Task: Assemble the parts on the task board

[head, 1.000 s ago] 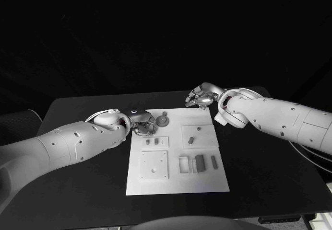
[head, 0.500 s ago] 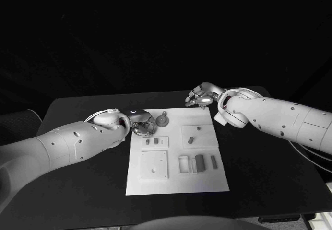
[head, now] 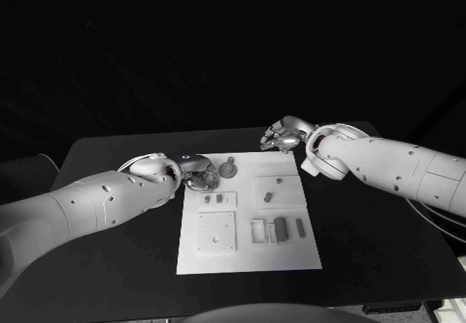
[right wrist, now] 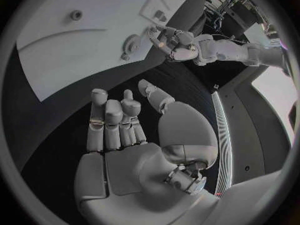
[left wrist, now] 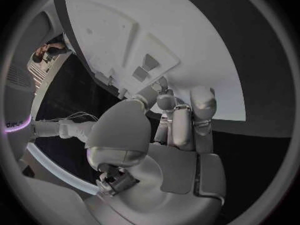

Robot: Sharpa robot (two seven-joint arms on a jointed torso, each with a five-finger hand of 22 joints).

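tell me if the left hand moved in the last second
No. The left hand stays at the task board's far left corner, beside the round part.

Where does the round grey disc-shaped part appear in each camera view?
Head view: round part at the task board's far edge, beside the left hand.
Left wrist view: cannot tell.
Right wrist view: round part near the board's edge.
Shared landmark: left hand.

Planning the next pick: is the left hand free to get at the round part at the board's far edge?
Probably yes: the left hand sits just beside the round part, with nothing between them.
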